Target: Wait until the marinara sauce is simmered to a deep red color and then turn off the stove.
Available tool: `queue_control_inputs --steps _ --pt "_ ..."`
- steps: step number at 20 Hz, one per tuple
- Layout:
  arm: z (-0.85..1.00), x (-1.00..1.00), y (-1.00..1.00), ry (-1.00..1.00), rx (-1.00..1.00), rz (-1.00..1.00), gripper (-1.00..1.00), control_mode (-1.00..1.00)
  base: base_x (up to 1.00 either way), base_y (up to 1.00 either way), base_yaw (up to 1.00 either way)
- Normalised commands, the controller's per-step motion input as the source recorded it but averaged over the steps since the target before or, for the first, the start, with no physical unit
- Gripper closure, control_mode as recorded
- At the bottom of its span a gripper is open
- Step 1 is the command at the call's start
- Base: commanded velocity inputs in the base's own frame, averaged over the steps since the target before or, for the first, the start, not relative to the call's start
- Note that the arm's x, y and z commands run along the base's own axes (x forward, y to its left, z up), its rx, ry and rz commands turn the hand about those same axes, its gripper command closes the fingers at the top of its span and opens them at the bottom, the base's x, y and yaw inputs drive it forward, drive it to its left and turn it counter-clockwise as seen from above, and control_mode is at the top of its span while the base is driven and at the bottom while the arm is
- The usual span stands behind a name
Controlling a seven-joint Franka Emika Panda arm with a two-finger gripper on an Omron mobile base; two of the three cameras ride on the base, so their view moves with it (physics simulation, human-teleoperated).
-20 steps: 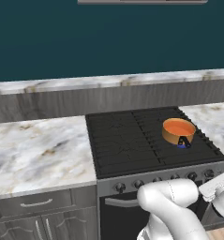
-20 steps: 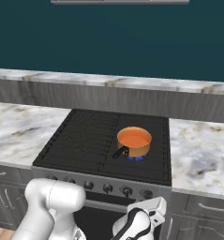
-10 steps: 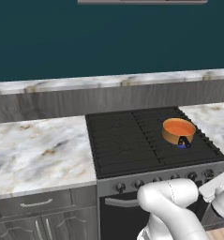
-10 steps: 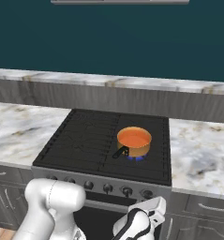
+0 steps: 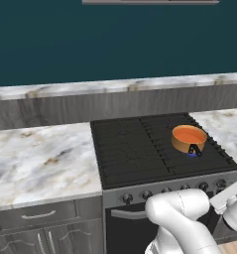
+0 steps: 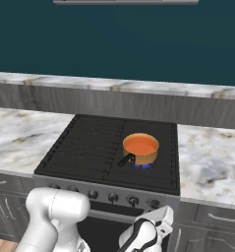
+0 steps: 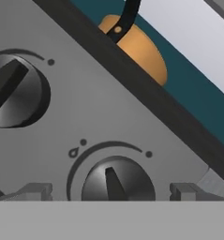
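Orange-red marinara sauce (image 6: 140, 143) fills a small copper-tan pot (image 5: 189, 140) over a blue flame on the wide black gas stove (image 6: 99, 147) (right-hand burner). The two-finger gripper (image 7: 111, 190), jaws spread wide, flanks a dark round knob (image 7: 117, 182) on the grey steel front.

Arm: I am seeing it folding low ahead of the base, elbow bulging up, wrist dipping down | Gripper (image 7: 106, 190): jaws are standing wide apart, gripping nothing | Fingertips (image 7: 36, 190): they are sitting level, both showing.
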Motion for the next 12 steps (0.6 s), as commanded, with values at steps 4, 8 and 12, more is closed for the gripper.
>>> queue_control_inputs --steps 4,8,12 --pt "0.0 0.13 0.0 0.0 0.0 0.0 -1.0 -1.0 0.0 0.0 0.0" --pt "0.0 0.16 0.0 0.0 0.0 0.0 -1.0 -1.0 0.0 0.0 0.0" --pt "0.0 0.18 0.0 0.0 0.0 0.0 -1.0 -1.0 0.0 0.0 0.0"
